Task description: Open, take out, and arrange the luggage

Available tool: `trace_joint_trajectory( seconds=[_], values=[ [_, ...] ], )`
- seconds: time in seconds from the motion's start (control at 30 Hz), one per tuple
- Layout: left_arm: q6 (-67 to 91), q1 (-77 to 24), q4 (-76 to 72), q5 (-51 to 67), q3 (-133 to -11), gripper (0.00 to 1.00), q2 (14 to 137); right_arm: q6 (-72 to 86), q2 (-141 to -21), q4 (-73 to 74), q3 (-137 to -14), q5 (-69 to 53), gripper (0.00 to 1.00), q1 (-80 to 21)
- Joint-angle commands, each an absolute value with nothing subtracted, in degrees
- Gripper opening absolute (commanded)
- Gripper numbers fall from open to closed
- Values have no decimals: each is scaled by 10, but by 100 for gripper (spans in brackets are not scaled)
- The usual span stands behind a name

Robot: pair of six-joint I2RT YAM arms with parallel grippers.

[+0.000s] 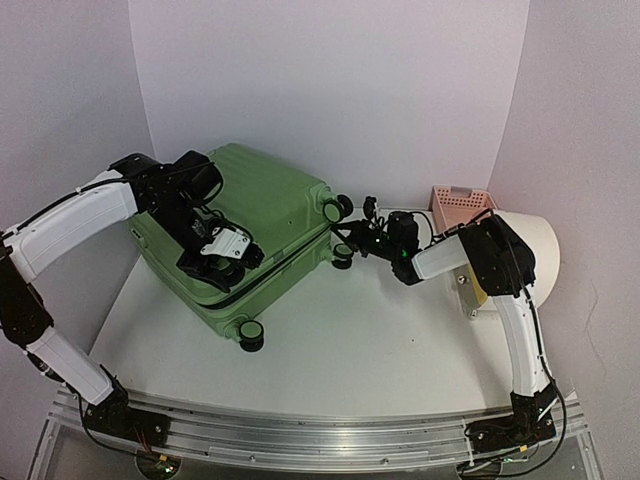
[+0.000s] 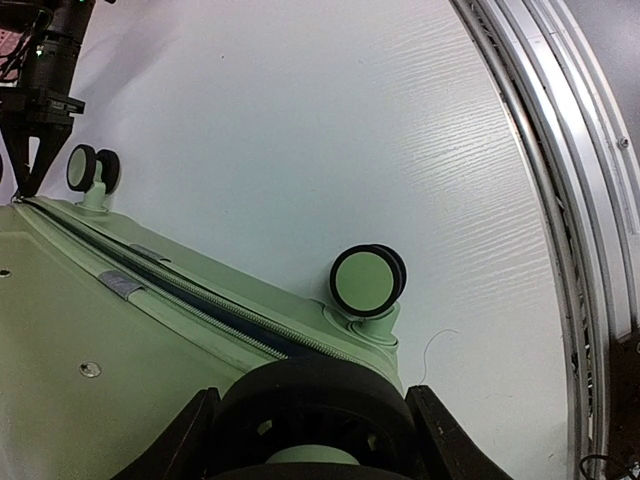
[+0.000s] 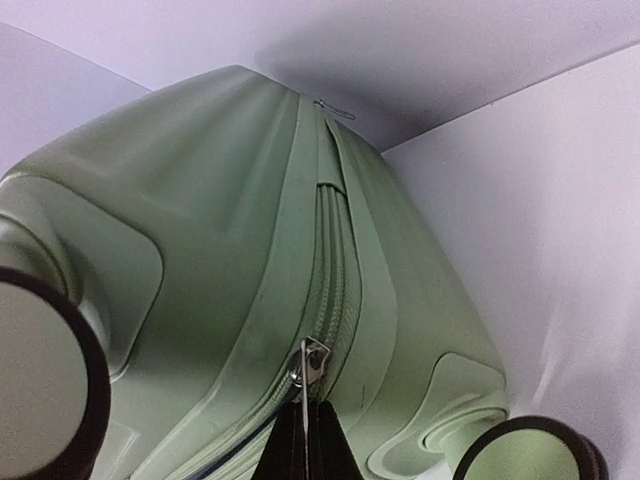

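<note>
The light-green luggage (image 1: 270,200) lies flat on the white table, lid closed, its zipper seam showing a dark gap along the near side (image 2: 200,300). My left gripper (image 1: 224,266) is at the luggage's near side. In the left wrist view this gripper (image 2: 312,405) is shut on a black-and-green wheel (image 2: 300,385), one finger on each side of it. My right gripper (image 1: 350,238) is at the right end between two wheels, shut on the metal zipper pull (image 3: 312,362) on the seam of the luggage (image 3: 200,230). The right gripper also shows in the left wrist view (image 2: 28,185).
A small pink slotted basket (image 1: 462,203) and a cream drum (image 1: 525,250) stand at the back right, behind the right arm. White walls enclose the table closely. An aluminium rail (image 1: 320,430) runs along the near edge. Another wheel (image 1: 250,333) sticks out toward the front.
</note>
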State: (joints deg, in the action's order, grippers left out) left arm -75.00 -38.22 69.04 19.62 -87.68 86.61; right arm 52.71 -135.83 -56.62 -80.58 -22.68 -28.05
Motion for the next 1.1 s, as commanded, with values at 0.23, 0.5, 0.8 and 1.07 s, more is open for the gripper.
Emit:
trace_joint_trajectory(
  seconds=[0.23, 0.5, 0.8, 1.07],
  values=[
    [-769, -393, 821, 238, -874, 0, 791, 384, -1360, -361, -977, -114, 0, -207],
    [-774, -392, 820, 240, -865, 0, 777, 265, -1398, -261, -1098, -83, 0, -194],
    [-771, -393, 814, 248, -860, 0, 778, 239, -1463, -261, -1204, -137, 0, -184],
    [-650, -393, 694, 232, -891, 85, 793, 188, -1336, -374, -967, -174, 0, -216]
  ],
)
